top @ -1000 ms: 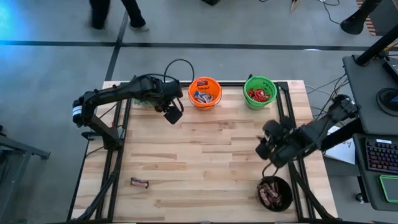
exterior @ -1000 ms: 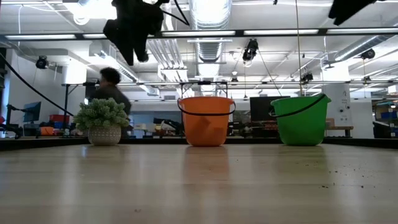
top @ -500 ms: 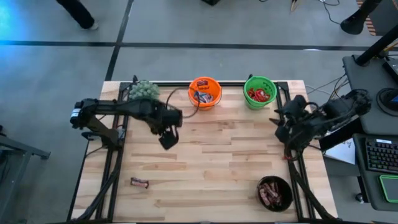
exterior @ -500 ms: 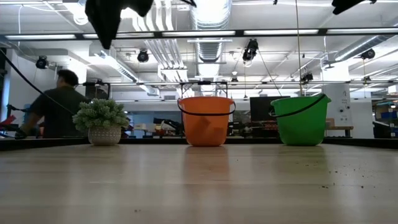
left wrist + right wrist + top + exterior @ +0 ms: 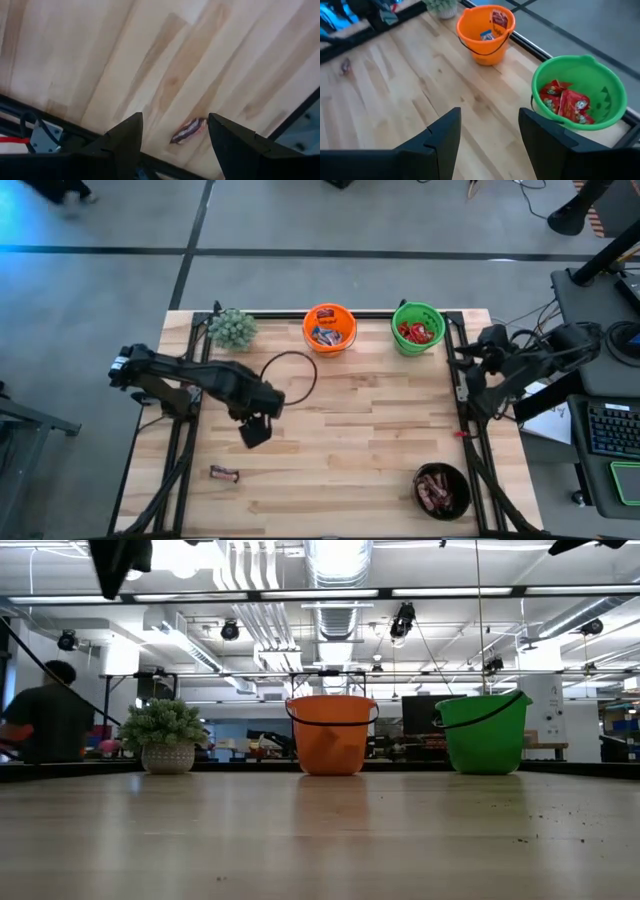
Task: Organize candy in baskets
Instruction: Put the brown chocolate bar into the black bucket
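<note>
Left gripper (image 5: 254,430) has swung from the orange pail (image 5: 329,327) toward the last loose candy (image 5: 224,474) near the table's front-left corner, jaws wide and empty; right gripper (image 5: 478,376) parked open by the green pail (image 5: 417,327); next: descend, straddle the wrapper, close.

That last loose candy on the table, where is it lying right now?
In the high view, the loose candy lies alone on the wooden table near its front-left corner, just ahead of the left tool and far from the black bowl.
</note>
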Tool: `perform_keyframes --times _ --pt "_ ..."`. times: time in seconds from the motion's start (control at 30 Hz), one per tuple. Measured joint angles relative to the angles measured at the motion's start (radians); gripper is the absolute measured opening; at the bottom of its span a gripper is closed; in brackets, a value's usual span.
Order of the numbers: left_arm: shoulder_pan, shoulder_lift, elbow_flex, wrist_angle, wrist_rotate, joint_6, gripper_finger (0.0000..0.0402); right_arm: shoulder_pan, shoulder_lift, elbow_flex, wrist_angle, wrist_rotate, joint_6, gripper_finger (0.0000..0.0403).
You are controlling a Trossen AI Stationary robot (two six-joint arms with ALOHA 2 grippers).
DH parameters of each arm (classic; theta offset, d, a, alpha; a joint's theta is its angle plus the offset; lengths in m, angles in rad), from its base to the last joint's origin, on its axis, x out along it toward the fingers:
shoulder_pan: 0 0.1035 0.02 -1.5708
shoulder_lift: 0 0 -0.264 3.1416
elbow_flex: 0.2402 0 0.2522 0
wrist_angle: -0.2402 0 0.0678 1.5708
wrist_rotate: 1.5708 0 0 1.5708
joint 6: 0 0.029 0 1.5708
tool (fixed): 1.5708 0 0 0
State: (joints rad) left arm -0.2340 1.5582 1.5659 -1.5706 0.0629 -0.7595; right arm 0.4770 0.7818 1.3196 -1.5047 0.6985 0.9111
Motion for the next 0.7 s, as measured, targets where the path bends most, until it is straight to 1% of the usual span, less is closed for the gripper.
perform_keyframes --times 0.23,0.4,0.47,0.57,0.7 --pt "-0.121 -0.008 -0.089 0.0 0.007 0.06 0.0208 0.0 0.033 0.005 0.049 0.016 0.058 0.0192" --pt "-0.212 -0.035 -0.203 0.003 0.009 0.049 0.0207 0.0 0.056 0.014 0.087 0.028 0.122 0.0192" --pt "-0.239 -0.046 -0.253 0.012 0.024 0.042 0.0203 0.0 0.07 0.015 0.1 0.028 0.14 0.0192" --pt "-0.269 -0.059 -0.335 0.074 0.083 0.04 0.019 0.0 0.096 0.015 0.126 0.028 0.154 0.0192" --pt "-0.29 -0.062 -0.43 0.208 0.112 0.035 0.0169 0.0 0.139 0.015 0.139 0.027 0.182 0.0192"
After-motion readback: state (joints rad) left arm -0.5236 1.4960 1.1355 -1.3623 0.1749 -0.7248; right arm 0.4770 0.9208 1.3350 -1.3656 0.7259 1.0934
